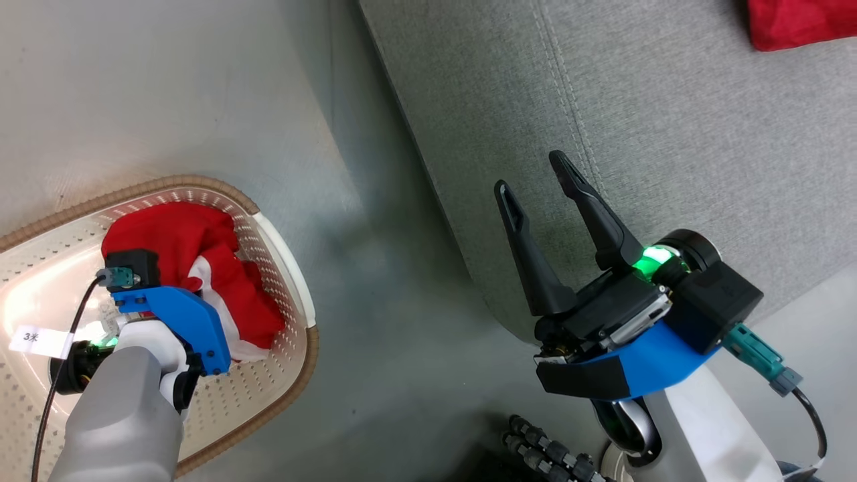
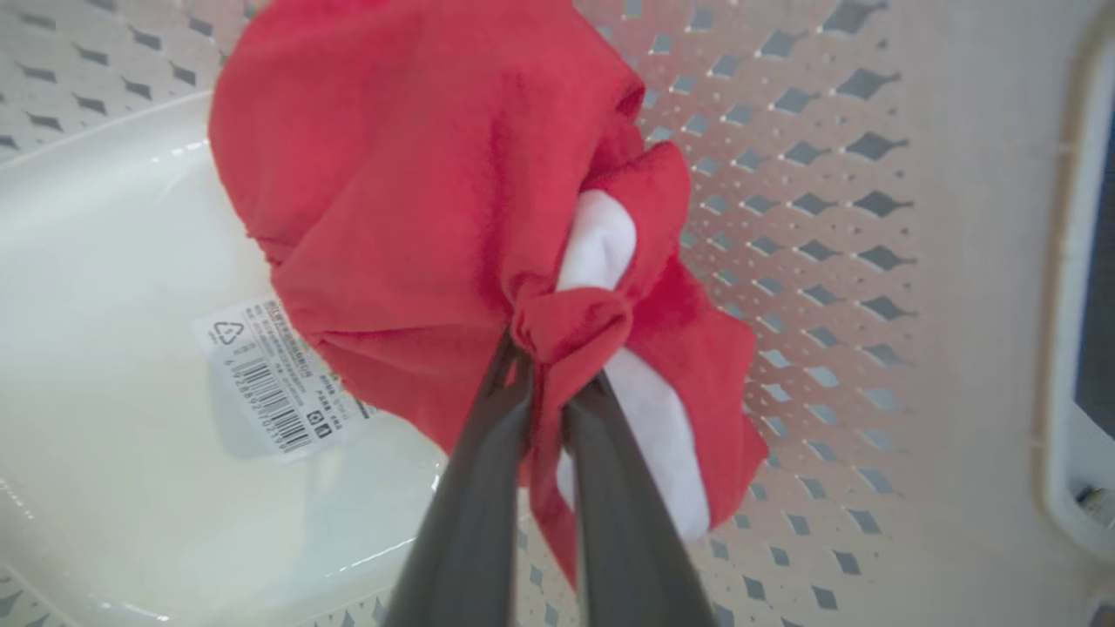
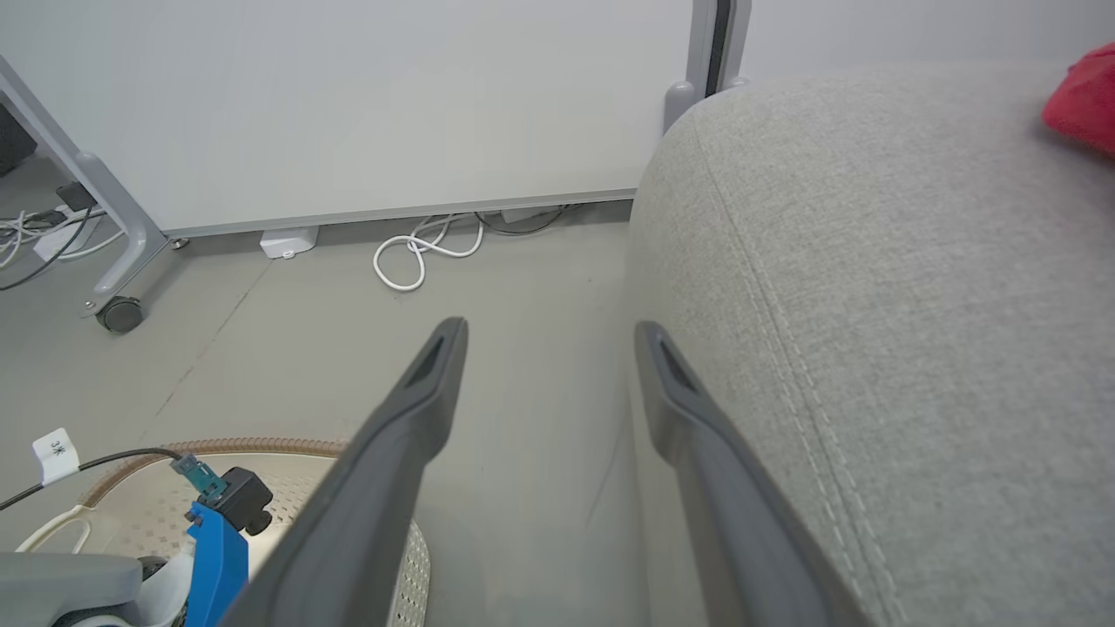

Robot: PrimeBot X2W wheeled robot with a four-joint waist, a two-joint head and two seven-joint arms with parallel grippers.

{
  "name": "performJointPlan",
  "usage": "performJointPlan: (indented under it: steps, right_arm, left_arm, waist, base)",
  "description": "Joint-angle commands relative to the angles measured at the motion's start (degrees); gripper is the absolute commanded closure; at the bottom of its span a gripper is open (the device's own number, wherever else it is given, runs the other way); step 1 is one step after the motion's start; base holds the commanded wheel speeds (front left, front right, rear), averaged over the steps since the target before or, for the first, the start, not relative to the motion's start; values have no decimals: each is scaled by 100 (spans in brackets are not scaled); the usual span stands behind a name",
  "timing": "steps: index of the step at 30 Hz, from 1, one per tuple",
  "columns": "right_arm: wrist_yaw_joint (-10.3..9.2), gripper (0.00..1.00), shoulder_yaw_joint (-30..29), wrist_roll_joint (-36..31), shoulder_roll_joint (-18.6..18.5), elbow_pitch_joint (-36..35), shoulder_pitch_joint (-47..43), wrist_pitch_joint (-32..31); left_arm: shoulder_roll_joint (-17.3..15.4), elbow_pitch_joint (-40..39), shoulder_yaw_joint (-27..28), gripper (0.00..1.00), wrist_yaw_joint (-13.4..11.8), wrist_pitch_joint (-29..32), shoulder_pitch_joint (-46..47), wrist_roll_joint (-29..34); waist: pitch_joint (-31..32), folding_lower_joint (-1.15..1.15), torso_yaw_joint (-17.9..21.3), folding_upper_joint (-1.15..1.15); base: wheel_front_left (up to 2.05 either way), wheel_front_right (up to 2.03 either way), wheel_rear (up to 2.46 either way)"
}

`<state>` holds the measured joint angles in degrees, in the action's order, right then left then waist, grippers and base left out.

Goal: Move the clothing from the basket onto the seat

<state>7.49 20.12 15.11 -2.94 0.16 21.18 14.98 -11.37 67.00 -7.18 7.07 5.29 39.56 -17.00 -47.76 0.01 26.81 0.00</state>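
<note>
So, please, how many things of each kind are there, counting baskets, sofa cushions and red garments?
Laundry basket: 1
Grey sofa cushion: 1
Red garments: 2, the garment in the basket and the garment on the cushion
Total: 4

Red garment [image 2: 418, 174] bunched in cream basket [image 2: 827, 218], pinched at left gripper [image 2: 553, 370] tips; second garment [image 1: 797, 23] lies on grey seat [image 1: 669, 167], beyond right gripper [image 1: 530, 173].

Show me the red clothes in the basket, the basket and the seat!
red clothes [image 2: 392, 174], left wrist view, bunched fabric's middle.
basket [image 1: 292, 268], head view, cream rim.
seat [image 1: 669, 134], head view, bare grey cushion.
</note>
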Motion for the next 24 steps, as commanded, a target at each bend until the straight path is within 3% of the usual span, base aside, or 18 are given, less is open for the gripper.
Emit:
performJointPlan:
  steps: [1,9,17,24]
  right_arm:
    - [1,0,29,16,9,14,121,27]
    - [1,0,274,95,9,194,396,26]
    - [1,0,139,-173,8,613,324,24]
    - [1,0,-169,-510,5,1009,22,-6]
  left_arm:
    - [-16,26,0,100,18,-41,91,-47]
    - [2,83,66,100,34,-266,-16,-260]
    - [440,34,-217,100,51,-596,-295,-369]
    - [743,-314,-640,100,48,-964,-831,-883]
  waist:
    - [60,-1,31,0]
    - [422,-1,105,0]
    - [1320,-1,-418,0]
    - [2355,-1,-1016,0]
  base:
    - [0,0,0]
    - [0,0,0]
    - [0,0,0]
    - [0,0,0]
